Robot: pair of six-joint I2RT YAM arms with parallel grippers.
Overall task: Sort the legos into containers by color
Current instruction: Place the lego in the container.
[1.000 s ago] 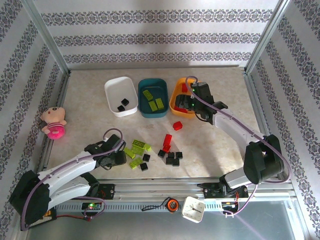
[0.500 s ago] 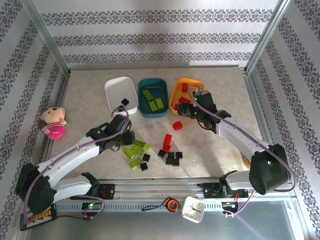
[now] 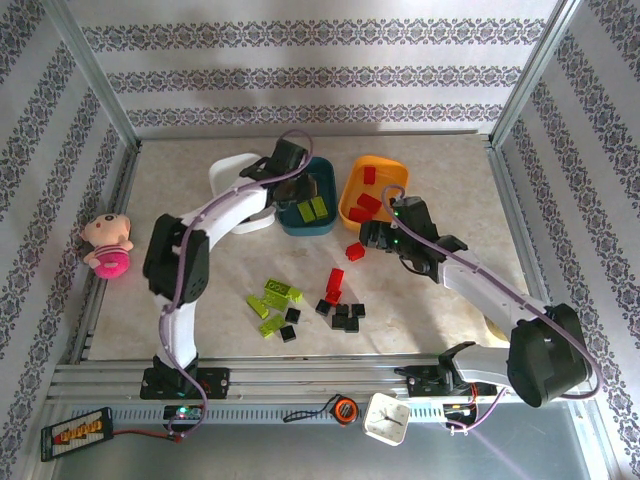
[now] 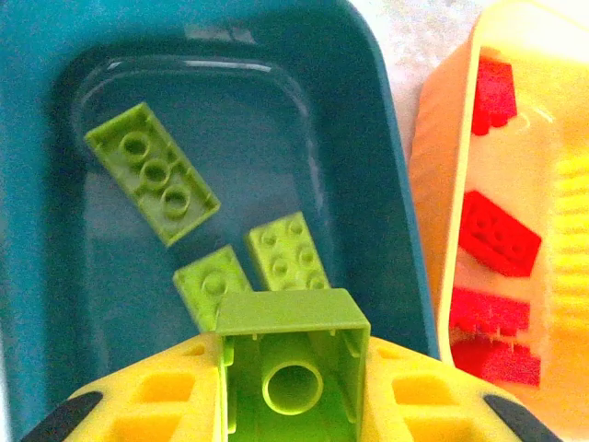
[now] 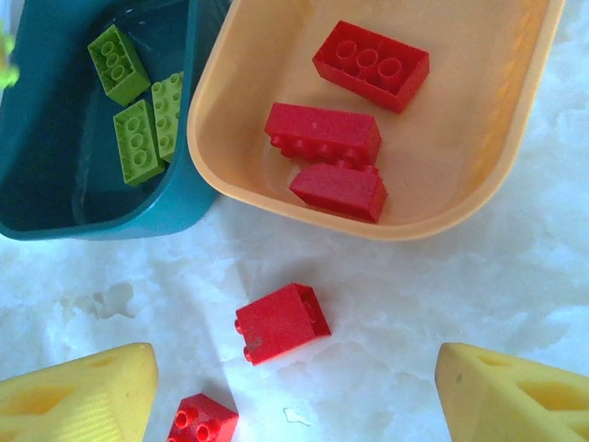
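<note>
Green lego (image 4: 293, 354), bottom centre, is clamped in my left hand (image 4: 293, 382) over the teal tub (image 4: 386, 184); my right hand (image 5: 294, 387) gapes wide.

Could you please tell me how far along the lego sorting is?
Done: three green legos lie in the teal tub, four red legos in the orange tub. In hand: the left gripper holds a green brick above the teal tub; the right gripper hangs open over a loose red brick. Left: green bricks, red bricks and black bricks on the table.
</note>
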